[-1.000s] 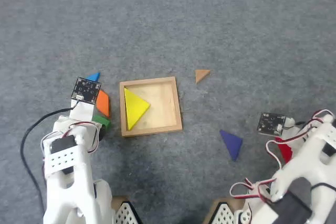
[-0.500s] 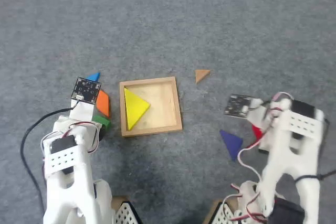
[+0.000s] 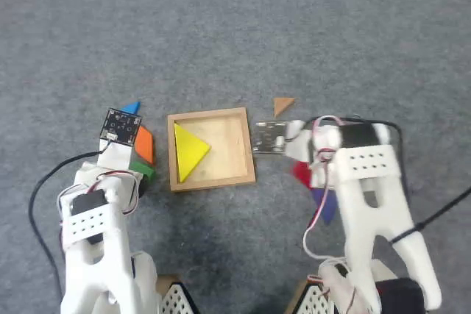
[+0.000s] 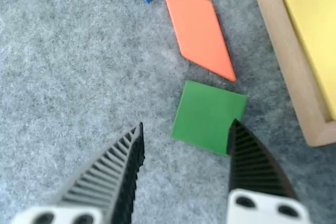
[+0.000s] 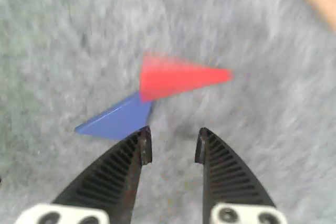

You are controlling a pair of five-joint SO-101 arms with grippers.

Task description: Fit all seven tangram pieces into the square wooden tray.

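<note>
Tray (image 3: 212, 113) holds one yellow triangle (image 3: 189, 150); we judge the red triangle (image 5: 176, 77) near its right side next: right gripper (image 5: 173, 142), fingers spread and empty, must drop and pinch. Left gripper (image 4: 186, 126) hangs spread over green square (image 4: 210, 116).

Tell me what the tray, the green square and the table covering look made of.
Tray: pale unpainted wood, judging by its tan matte rim.
Green square: flat, evenly coloured, matte; probably painted wood, possibly plastic.
Table covering: grey felt or short-pile carpet, fuzzy and mottled.
</note>
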